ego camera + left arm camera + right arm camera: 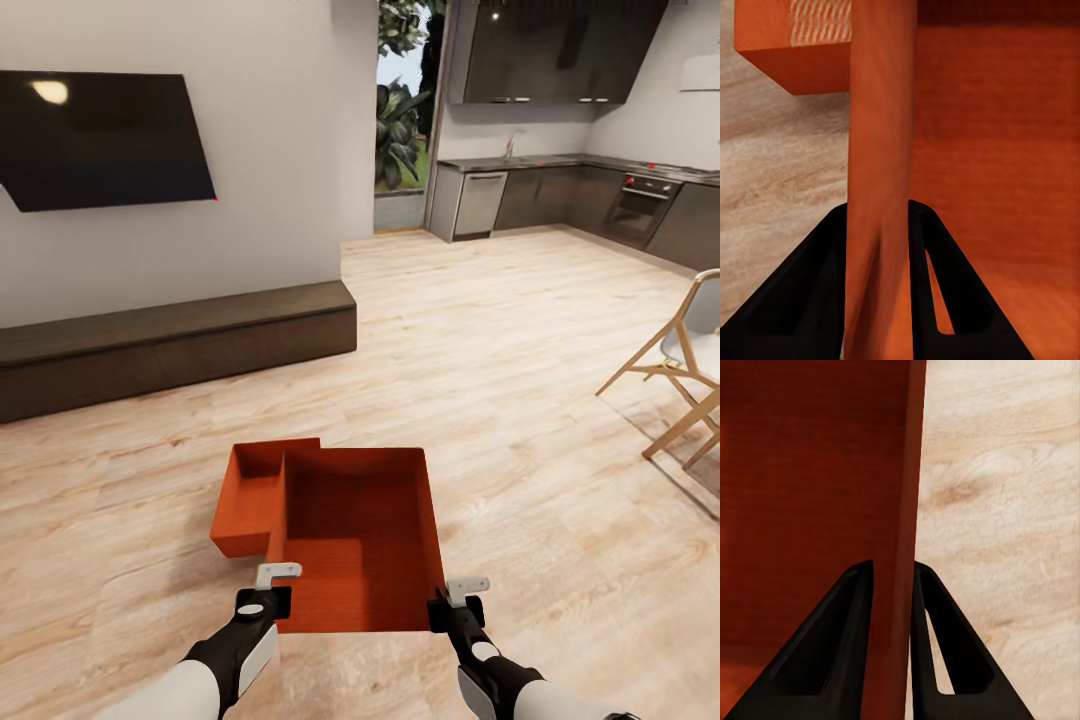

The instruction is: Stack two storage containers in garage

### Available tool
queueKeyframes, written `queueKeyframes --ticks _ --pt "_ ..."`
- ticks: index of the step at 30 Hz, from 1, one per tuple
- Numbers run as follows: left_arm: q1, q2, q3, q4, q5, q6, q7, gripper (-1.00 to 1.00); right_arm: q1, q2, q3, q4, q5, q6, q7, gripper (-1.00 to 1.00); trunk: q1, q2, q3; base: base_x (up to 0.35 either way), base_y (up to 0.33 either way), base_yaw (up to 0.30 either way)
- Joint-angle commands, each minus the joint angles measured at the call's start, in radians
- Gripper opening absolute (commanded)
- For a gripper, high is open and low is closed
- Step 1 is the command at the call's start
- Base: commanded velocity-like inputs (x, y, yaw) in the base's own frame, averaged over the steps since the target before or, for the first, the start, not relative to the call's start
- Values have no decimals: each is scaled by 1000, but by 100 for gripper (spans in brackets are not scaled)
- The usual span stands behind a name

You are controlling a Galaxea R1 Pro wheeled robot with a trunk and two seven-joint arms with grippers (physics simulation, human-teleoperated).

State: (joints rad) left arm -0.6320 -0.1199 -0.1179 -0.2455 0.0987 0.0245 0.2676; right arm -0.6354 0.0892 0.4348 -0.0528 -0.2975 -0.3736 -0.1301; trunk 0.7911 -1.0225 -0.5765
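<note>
I am in the living room, over light wood-plank flooring (520, 400). One orange-red storage container (360, 540) is held in front of me by both arms. My left gripper (270, 590) is shut on its left wall (877, 150), and my right gripper (455, 600) is shut on its right wall (900, 510). In each wrist view the thin wall runs between the black fingers (817, 285) (840, 645). The second storage container (250, 495) (795, 45) rests on the planks just left of and behind the held one, partly covered by it.
A big black TV screen (100, 140) hangs on the white wall above a long low dark-brown cabinet (170, 345) at left. A wooden chair (680, 370) stands at right. Kitchen units (560, 200) and a tall window (403, 110) lie at the far back.
</note>
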Motion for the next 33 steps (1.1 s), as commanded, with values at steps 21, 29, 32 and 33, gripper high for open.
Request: queueKeyframes --ticks 21,29,32,33 --pt "0 8 7 3 19 3 18 -100 -1 -1 -1 -1 -17 -15 -5 -100 0 -1 33 0 0 0" --pt "0 8 9 3 19 3 18 -100 -1 0 -1 -1 -17 -15 -5 -100 0 -1 45 0 0 0" --pt "0 8 9 3 19 3 18 -100 -1 0 -1 -1 -17 -15 -5 -100 0 -1 50 0 0 0" --pt "0 8 9 3 19 3 18 -100 -1 0 -1 -1 -17 -15 -5 -100 0 -1 51 0 0 0"
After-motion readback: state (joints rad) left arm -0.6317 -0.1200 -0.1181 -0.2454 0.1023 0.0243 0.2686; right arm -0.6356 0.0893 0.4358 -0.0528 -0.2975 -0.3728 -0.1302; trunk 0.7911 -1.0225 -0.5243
